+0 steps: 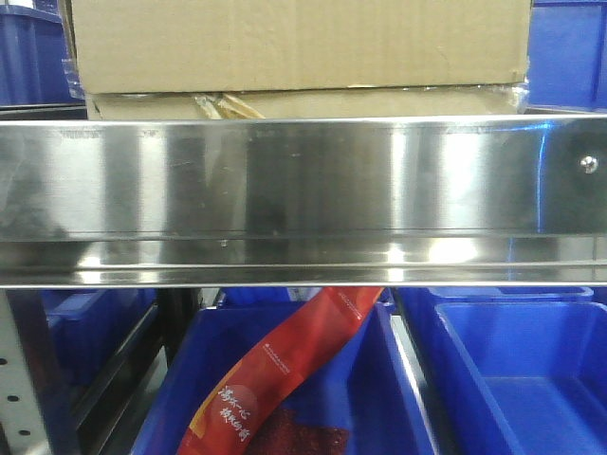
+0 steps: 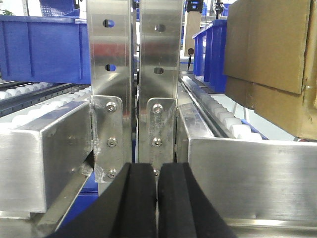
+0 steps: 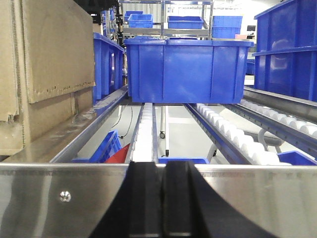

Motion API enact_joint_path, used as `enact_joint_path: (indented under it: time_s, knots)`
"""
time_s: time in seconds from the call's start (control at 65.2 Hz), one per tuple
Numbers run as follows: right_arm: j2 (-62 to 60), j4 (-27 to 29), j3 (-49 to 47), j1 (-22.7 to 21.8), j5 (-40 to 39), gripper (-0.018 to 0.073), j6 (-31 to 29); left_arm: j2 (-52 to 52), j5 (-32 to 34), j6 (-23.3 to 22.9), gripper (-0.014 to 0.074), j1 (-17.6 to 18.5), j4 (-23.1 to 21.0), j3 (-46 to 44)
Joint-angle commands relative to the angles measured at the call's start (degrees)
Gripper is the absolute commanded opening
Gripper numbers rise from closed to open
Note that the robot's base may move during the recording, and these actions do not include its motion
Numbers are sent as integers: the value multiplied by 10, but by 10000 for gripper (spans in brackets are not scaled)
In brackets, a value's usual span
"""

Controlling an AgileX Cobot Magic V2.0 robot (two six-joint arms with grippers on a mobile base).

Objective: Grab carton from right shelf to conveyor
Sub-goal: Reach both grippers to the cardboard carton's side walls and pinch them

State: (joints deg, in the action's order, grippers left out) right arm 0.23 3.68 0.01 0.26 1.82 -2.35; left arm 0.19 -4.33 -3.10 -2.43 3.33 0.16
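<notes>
The brown carton (image 1: 303, 47) sits on the right shelf, behind its mirror-like steel rail (image 1: 303, 199). In the left wrist view the carton (image 2: 272, 54) fills the upper right, and in the right wrist view the carton (image 3: 44, 64) stands at the far left. My left gripper (image 2: 157, 171) is shut with nothing in it, low in front of the grey perforated uprights (image 2: 109, 74). Just before the shelf rail (image 3: 59, 198), my right gripper (image 3: 162, 168) is shut and empty, to the right of the carton. The conveyor is in view in both wrist views.
Blue plastic bins (image 1: 512, 379) lie under the shelf, one with a long red packet (image 1: 285, 370) in it. More blue bins (image 3: 188, 69) stand on the white roller tracks (image 3: 225, 131) behind the rail. Another blue bin (image 2: 44, 47) sits left of the uprights.
</notes>
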Motion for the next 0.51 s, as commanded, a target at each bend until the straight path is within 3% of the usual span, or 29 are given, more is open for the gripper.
enact_joint_path:
  time_s: [0.0, 0.491]
  knots:
    - [-2, 1, 0, 2, -14, -69, -5, -2, 8, 1, 15, 3, -1, -2]
    - [-2, 1, 0, 2, -14, -69, -5, -2, 14, 1, 15, 3, -1, -2]
